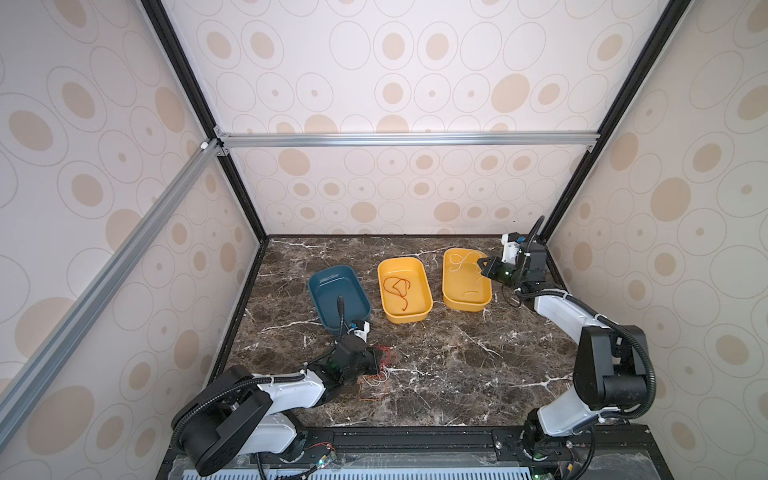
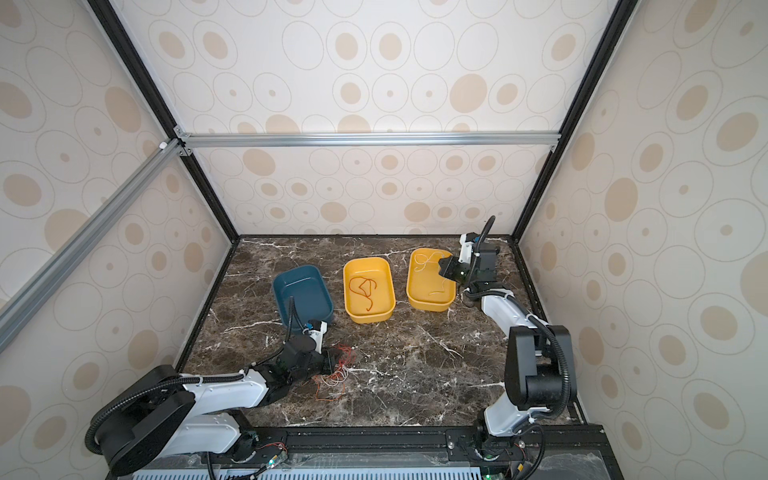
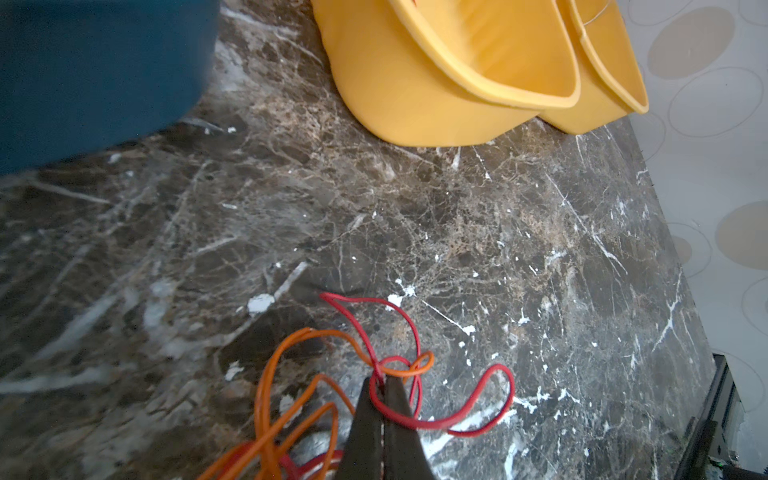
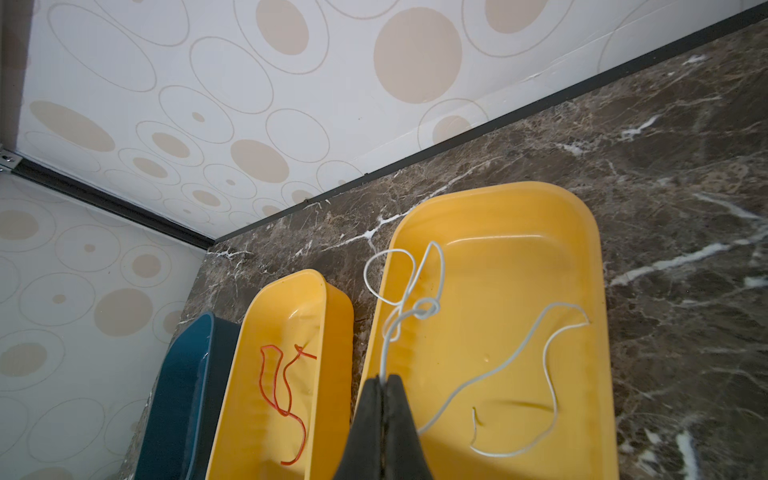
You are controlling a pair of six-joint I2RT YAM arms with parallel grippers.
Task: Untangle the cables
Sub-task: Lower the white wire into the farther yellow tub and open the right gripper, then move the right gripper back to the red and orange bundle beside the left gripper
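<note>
left gripper (image 3: 381,384) is pinching a red cable (image 3: 512,386) from the tangle (image 1: 376,380) lying on the near-left surface (image 1: 457,365). right gripper (image 4: 383,380) is pinching a white cable (image 4: 424,309) lying in the right yellow tray (image 1: 465,307); the middle yellow tray (image 1: 405,259) is holding an orange cable (image 1: 404,302).

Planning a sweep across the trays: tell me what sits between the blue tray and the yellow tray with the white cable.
A second yellow tray, holding a loose orange-red cable; both top views show it.

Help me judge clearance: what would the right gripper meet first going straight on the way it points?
The right gripper would likely meet the knot in the white cable its shut jaws hold, then the rightmost yellow tray; depth unclear.
</note>
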